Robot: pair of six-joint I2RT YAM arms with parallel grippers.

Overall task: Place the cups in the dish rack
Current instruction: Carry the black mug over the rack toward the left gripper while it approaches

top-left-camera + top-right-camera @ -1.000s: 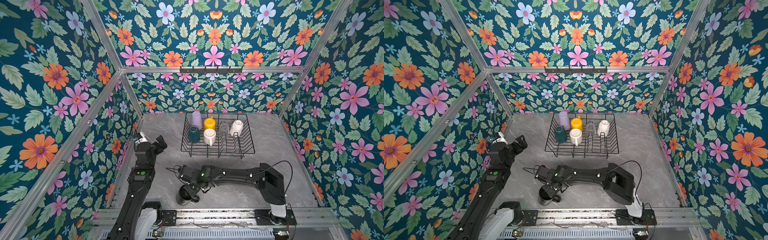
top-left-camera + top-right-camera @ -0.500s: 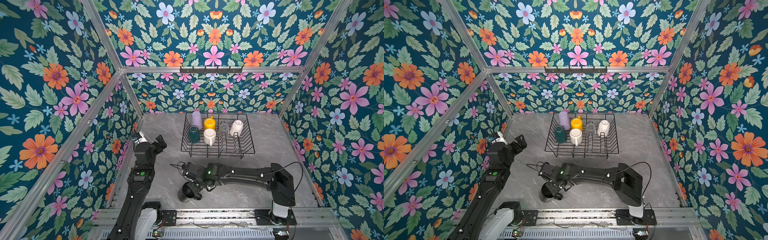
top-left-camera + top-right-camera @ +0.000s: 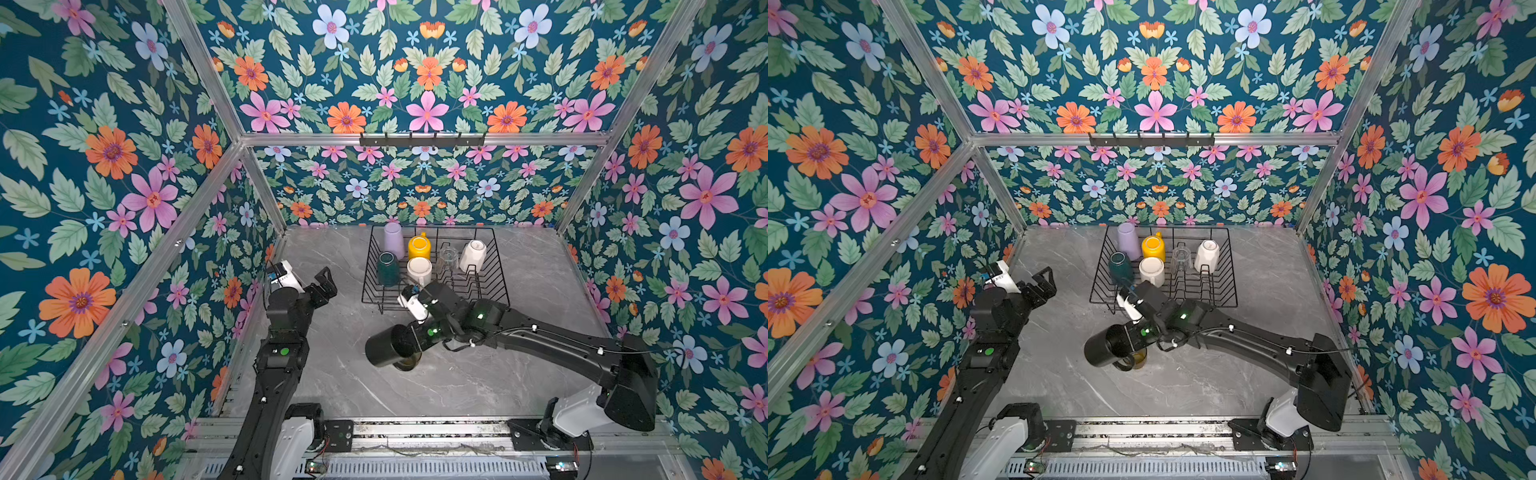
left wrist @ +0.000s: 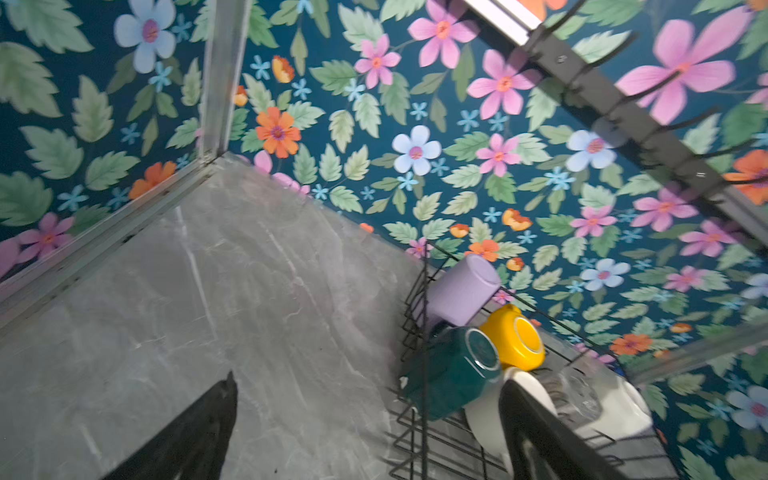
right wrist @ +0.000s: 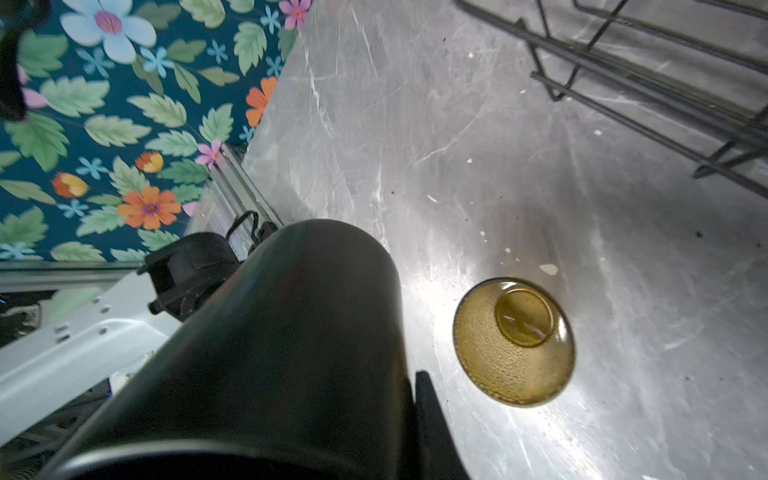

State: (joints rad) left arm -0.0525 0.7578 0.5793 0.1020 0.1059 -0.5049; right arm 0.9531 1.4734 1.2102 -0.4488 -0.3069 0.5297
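Observation:
My right gripper is shut on the black mug, which hangs on its side above the table; one finger lies along the black mug outside. The amber glass stands on the table just below, half hidden in both top views. The dish rack at the back holds a lilac tumbler, yellow mug, teal mug, cream-white mug, clear glass and white mug. My left gripper stands open and holds nothing, left of the rack.
Floral walls with aluminium posts close in the grey marble table on three sides. A black hook rail hangs on the back wall. The rack's front edge lies close beyond the amber glass.
The right arm has lifted the black mug off the table and carried it a little toward the rack, so the amber glass now shows beneath it. The left arm has moved only slightly.

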